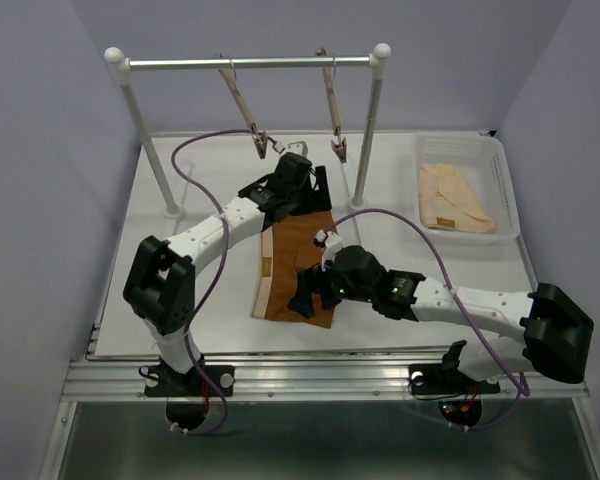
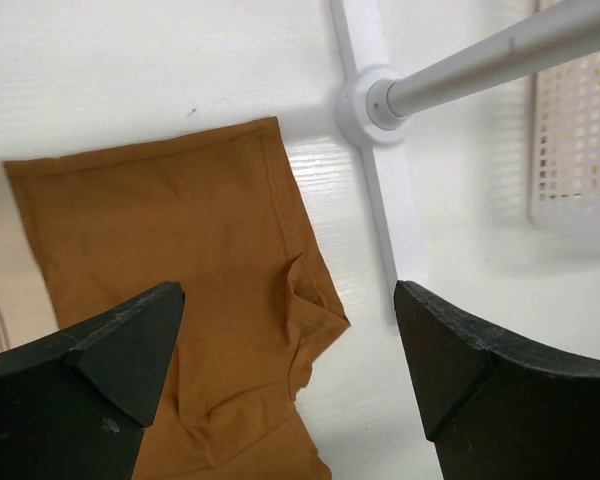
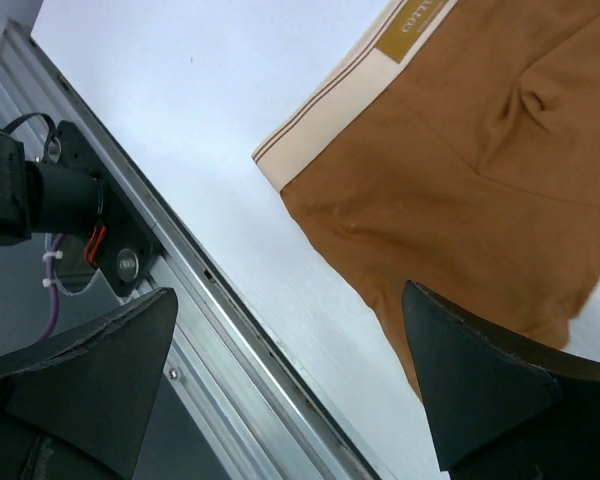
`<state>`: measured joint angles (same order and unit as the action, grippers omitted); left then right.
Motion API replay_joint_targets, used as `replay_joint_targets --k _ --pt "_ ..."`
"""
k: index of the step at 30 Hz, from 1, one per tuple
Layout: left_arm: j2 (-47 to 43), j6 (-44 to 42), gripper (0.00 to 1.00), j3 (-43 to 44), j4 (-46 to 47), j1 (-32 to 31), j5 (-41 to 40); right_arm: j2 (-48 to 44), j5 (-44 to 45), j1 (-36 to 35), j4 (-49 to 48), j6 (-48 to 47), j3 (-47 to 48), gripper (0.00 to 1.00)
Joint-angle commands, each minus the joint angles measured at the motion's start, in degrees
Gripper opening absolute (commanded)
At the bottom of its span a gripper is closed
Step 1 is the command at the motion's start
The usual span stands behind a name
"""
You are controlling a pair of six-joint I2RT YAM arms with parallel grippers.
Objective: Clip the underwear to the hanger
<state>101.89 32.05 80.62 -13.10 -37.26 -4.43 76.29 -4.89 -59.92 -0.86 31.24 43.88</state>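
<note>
Two pincers gape wide and empty: the left pincer over the underwear's 12 o'clock end, the right pincer at its 6 o'clock edge. It lies flat mid-tabletop (slightly rumpled). Hangers dangle from the rail at 12 o'clock.

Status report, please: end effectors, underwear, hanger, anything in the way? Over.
Left end effector, right end effector: open, empty, over underwear. Underwear flat on table; hangers on rail, unclipped. Rack post near fabric.
</note>
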Motion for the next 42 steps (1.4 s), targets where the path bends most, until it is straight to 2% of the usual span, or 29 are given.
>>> replay_joint_targets --k 1,4,8,13,17,21,26,33,38,42 --pt "-9.4 2.4 0.99 -7.4 -1.5 0.2 -5.9 -3.5 6.9 2.0 3.7 1.2 -3.2 1.0" --pt "-14.0 5.4 0.99 -15.6 -0.3 0.2 -6.8 -5.4 5.9 5.4 3.9 0.1 -3.5 1.0" --pt "-26.2 9.7 0.99 -26.9 0.7 0.2 -8.0 -5.1 5.4 8.7 3.9 -2.6 -2.0 1.0" --pt "-41.0 15.2 0.99 -36.6 -1.2 0.3 -10.2 4.7 0.8 10.8 3.1 -6.7 5.0 1.0" --pt "-48.0 17.4 0.99 -39.3 -6.0 0.4 -12.7 15.2 -1.0 11.4 2.9 -11.3 12.9 1.0" --pt "-54.0 18.1 0.99 -40.4 -9.2 0.4 -14.5 23.5 -3.6 12.5 3.6 -13.0 18.8 1.0" --pt "-60.3 16.8 0.99 -39.9 -10.6 0.4 -14.4 30.0 -4.7 14.8 4.0 -14.1 20.8 1.0" --pt "-63.4 15.9 0.99 -37.6 -12.4 0.4 -16.4 28.4 -2.7 16.1 4.0 -12.8 16.2 1.0" --pt "-60.3 15.3 0.99 -32.6 -16.6 0.4 -19.2 25.5 -2.8 16.1 4.2 -12.5 13.3 1.0" --pt "-58.1 14.7 0.99 -28.9 -18.4 0.4 -21.1 24.3 -5.1 16.1 4.9 -12.7 14.8 1.0"
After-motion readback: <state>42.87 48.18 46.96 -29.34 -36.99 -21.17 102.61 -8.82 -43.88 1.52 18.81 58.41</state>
